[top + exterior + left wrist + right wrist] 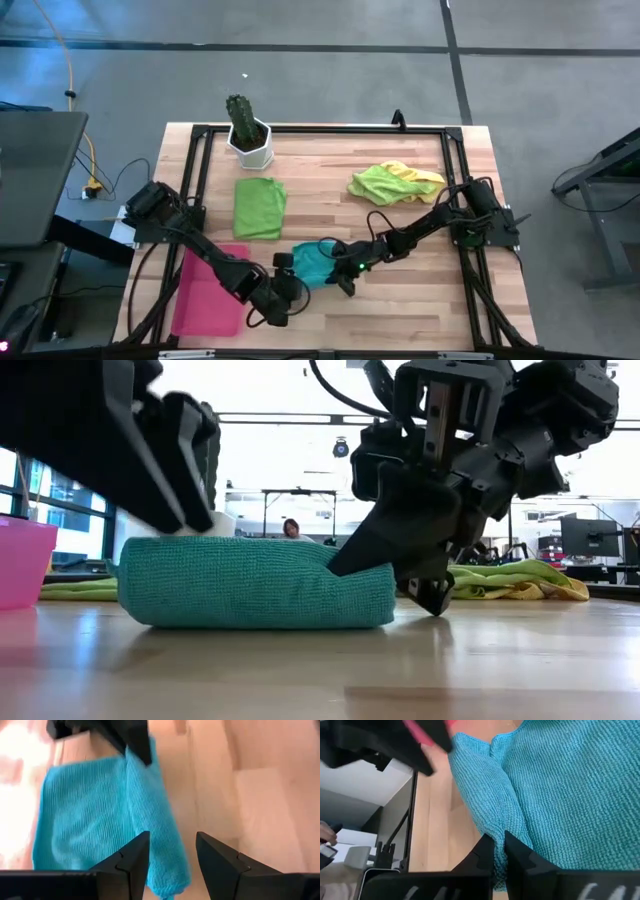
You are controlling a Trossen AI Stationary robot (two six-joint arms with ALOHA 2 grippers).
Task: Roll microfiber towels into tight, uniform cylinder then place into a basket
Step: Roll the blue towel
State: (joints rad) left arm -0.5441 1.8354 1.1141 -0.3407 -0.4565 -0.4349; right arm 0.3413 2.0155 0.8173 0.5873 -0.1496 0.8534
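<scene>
While my right gripper (345,279) pinches the rolled edge of the teal towel (312,263) with its fingers pressed together, low and centre in the overhead frame, my left gripper (287,290) hangs just beside the towel's other end with its fingers (131,861) spread and holding nothing. Left of it, in the lower left, lies the pink basket (208,291). Farther up rest the green towel (259,206) and, upper right, the lime green towel (382,184) on the yellow towel (424,177).
</scene>
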